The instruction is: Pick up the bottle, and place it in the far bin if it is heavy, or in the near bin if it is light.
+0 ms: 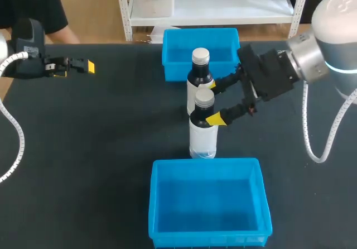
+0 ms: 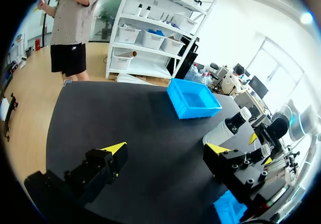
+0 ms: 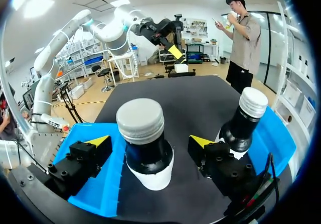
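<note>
Surface: a black matte table (image 1: 95, 159) is seen, flat and even in tone, carrying two blue bins and two bottles.

Bins: the far bin (image 1: 215, 43) is set at the table's far edge, near the middle. The near bin (image 1: 206, 163) is set at the near edge, roughly in line with it. Both are open-topped and their blue floors are in plain view.

Bottles: both stand upright between the bins, one behind the other. The far bottle (image 1: 199, 73) is just in front of the far bin. The near bottle (image 1: 202, 140) is just in front of that, toward the near bin. Each has a dark upper body, a white lower part and a pale screw cap. In the right wrist view a gap is seen between them.

Right gripper (image 1: 214, 102): brought in from the right at the level of the near bottle's neck. In its wrist view the right gripper (image 3: 149, 142) is spread wide, with the near bottle (image 3: 145, 153) between the fingers and a gap seen on each side; nothing is gripped. The far bottle (image 3: 246, 121) stands just beyond one finger.

Left gripper (image 1: 78, 66): held over the table's far left, well apart from bottles and bins. In its wrist view the left gripper (image 2: 166, 148) is spread wide, with only black table seen between the tips.
</note>
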`<state>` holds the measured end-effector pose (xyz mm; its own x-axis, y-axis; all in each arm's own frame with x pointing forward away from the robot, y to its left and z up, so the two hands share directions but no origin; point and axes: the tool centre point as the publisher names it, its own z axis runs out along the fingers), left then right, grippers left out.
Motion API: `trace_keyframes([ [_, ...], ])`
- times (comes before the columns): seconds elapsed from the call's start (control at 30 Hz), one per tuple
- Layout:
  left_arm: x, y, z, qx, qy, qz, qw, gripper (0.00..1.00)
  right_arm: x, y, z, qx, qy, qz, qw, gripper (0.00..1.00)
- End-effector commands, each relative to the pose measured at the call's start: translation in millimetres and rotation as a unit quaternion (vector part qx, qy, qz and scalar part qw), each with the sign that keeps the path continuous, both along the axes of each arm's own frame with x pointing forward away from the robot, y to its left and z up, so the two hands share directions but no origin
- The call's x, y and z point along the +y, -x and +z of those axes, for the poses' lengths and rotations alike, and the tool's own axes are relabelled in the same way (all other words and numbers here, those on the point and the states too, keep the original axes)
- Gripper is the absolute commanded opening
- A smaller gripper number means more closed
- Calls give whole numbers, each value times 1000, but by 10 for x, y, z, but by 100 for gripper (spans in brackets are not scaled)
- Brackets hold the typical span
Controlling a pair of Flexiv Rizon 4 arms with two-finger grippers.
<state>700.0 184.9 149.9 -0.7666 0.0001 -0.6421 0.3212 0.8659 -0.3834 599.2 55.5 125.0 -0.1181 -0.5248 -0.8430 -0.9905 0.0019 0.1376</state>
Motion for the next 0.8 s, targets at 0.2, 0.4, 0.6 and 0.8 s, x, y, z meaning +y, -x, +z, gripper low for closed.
trace_keyframes([
  [0.2,0,0,0,0,0,0,1000,100,107,-20,-23,2,-13,6,1000,100],
  [0.4,0,0,0,0,0,0,1000,100,143,-14,-40,6,-20,9,1000,100],
  [0.6,0,0,0,0,0,0,1000,100,161,-15,-50,13,-33,12,999,100],
  [0.8,0,0,0,0,0,0,1000,100,168,-16,-73,17,-37,13,999,100],
])
